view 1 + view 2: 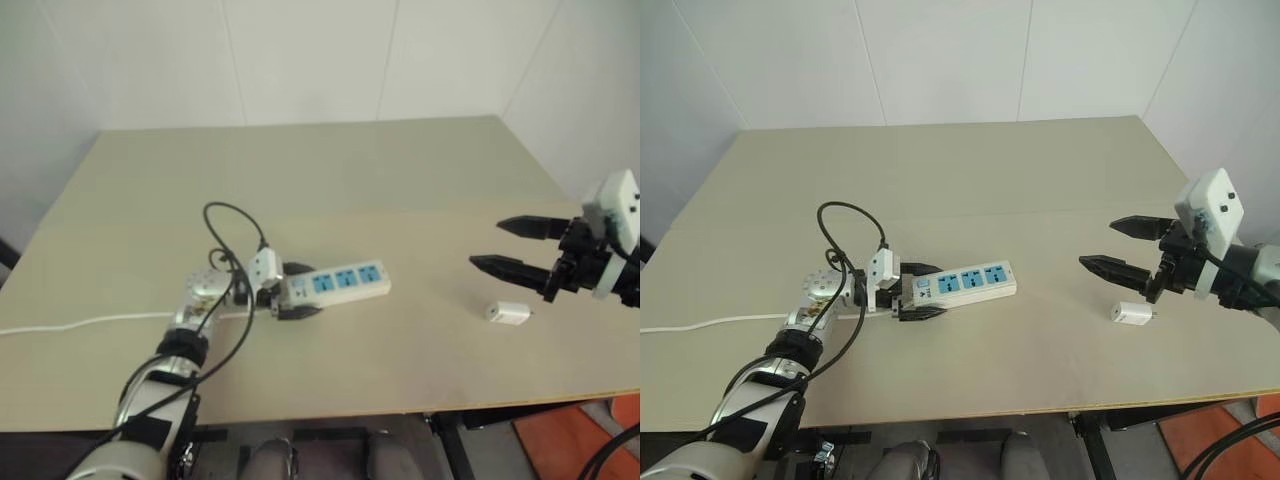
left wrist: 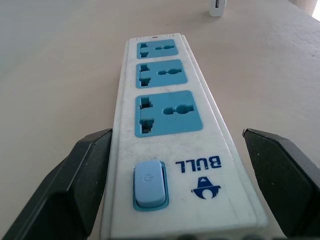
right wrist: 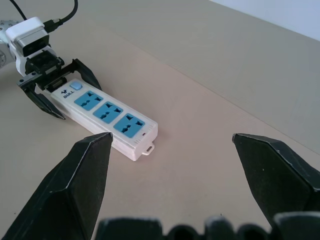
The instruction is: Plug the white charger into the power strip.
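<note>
We've got the left gripper [image 1: 923,291] spread around the switch end of the power strip [image 1: 965,283] mid-table, so close squarely there to pin it, then drop the spread, empty right gripper [image 1: 1122,247] onto the white charger [image 1: 1131,313] just beneath it.

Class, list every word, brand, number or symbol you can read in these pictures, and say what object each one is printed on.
"BULL": blue brand word on the power strip, beside its switch, seen upside down in the left wrist view.
A blue logo figure below that word: a mark, not letters.
A power symbol on the blue switch: faint.
"BULL" again on the strip in the right wrist view: tiny, barely legible.
The white charger: no readable text.
</note>
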